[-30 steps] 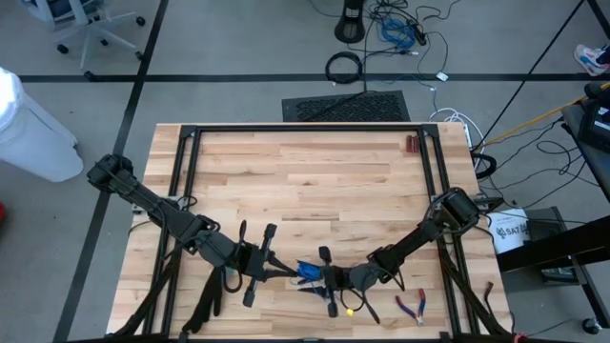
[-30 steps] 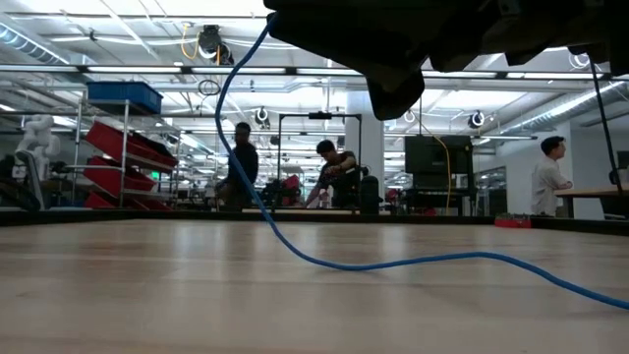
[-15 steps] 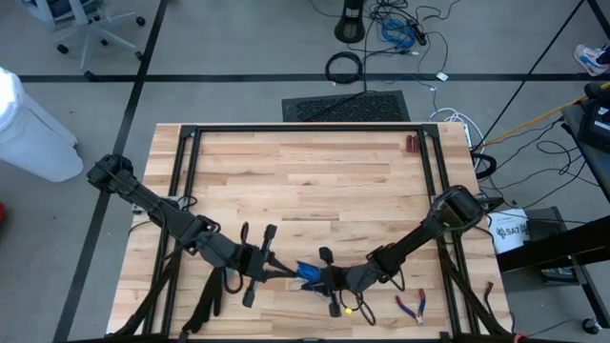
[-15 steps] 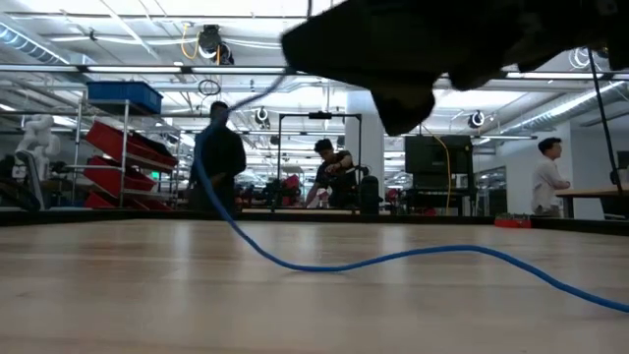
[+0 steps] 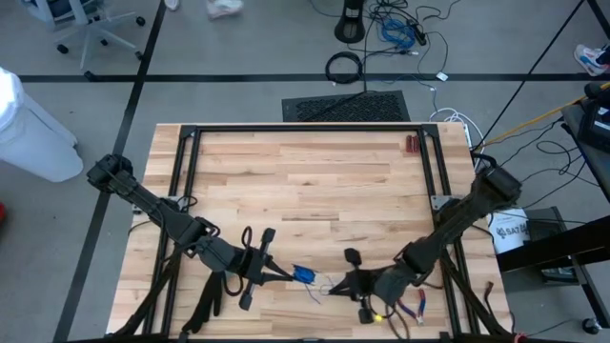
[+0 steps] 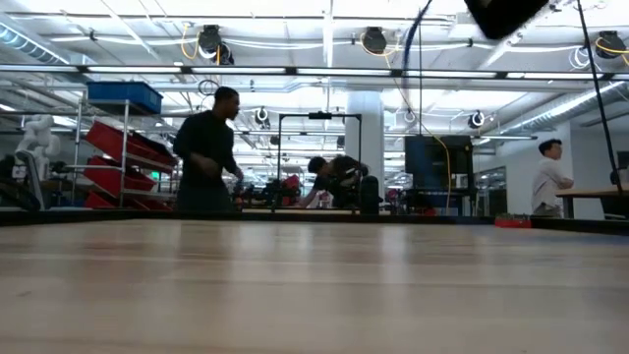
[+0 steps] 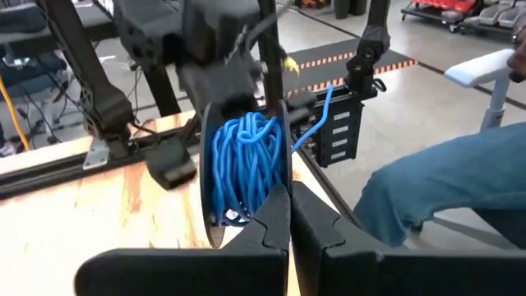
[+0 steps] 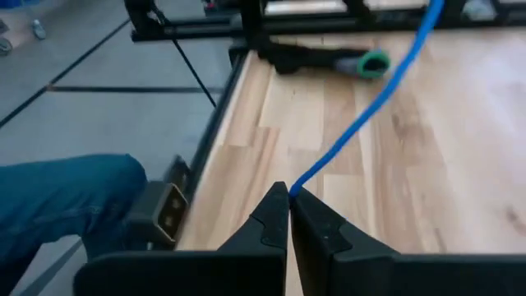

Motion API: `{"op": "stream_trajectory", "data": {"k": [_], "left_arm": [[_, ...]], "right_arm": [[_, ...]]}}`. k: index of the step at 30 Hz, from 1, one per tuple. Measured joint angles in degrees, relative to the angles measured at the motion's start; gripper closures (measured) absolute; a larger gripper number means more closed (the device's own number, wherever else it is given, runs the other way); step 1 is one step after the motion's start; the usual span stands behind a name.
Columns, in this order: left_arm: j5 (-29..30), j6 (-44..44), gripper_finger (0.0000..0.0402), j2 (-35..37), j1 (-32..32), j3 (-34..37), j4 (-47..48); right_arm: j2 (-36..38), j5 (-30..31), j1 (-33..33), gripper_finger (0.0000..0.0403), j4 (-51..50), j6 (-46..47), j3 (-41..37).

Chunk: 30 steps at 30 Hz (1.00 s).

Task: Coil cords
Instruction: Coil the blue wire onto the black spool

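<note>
Two claws hold one blue cord (image 7: 243,168).
The left claw (image 7: 288,215) pinches the coiled bundle; the right claw (image 8: 288,204) pinches the loose end.

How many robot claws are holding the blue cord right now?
2. The left claw is shut on the coiled bundle of the blue cord near the table's front edge; the right claw pinches the cord's free strand, to the right of the bundle.

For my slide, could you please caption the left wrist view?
Left gripper shut on the coiled blue cord, loose strand trailing off.
</note>
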<state>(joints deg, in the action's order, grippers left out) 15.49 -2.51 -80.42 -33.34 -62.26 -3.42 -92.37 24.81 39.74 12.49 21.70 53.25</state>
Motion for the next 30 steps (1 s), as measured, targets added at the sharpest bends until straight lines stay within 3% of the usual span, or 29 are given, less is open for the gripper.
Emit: {"op": "stream_trajectory", "data": {"k": [6,13,16,22,30], "left_arm": [[0.60,1.67,0.0402,0.00,-0.02,0.00,0.03],[2.13,2.78,0.0402,0.00,0.10,0.00,0.26],[3.56,3.86,0.0402,0.00,0.13,0.00,1.13],[5.31,5.17,0.0402,-0.02,1.05,0.00,2.69],[8.79,3.48,0.0402,-0.07,1.07,0.00,1.86]], "right_arm": [[5.17,2.19,0.07,0.0403,-6.81,-4.09,2.21],[4.08,5.45,-0.40,0.0403,-33.21,-8.58,17.79],[3.71,5.84,-0.37,0.0403,-40.04,-10.12,23.34],[3.73,5.34,0.34,0.0403,-45.73,-12.88,29.69],[3.73,4.79,2.53,0.0403,-48.09,-11.87,30.80]]}}
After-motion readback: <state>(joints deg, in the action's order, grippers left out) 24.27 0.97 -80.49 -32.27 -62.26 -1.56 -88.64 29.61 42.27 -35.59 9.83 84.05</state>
